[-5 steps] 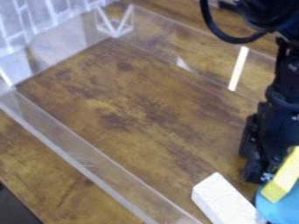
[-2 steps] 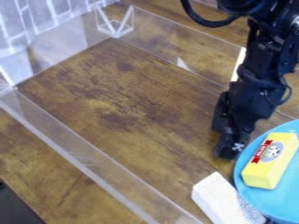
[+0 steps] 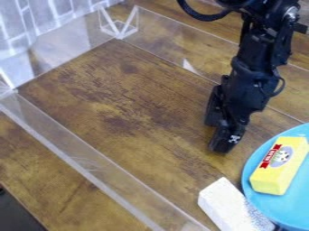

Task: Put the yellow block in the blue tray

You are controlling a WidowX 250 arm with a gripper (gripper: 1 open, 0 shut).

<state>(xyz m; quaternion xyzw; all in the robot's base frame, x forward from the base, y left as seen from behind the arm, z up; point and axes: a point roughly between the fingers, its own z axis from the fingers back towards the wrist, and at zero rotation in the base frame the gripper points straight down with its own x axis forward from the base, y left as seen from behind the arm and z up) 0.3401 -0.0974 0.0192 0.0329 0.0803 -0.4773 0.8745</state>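
The yellow block (image 3: 279, 165), a small bar with a red-and-white label on top, lies on the blue tray (image 3: 261, 191) at the right edge of the view. My gripper (image 3: 225, 126) hangs over the wooden table just left of the tray, apart from the block. Its black fingers (image 3: 227, 140) point down and hold nothing; the jaws stand open.
A white speckled sponge-like block (image 3: 233, 208) lies at the bottom, touching the tray's left rim. Clear acrylic walls (image 3: 72, 153) run along the wooden table's left and back edges. The black arm (image 3: 259, 41) and its cables rise at the upper right.
My gripper has lifted and moved left and back, away from the tray. The yellow block, beside it before, now lies free on the tray.
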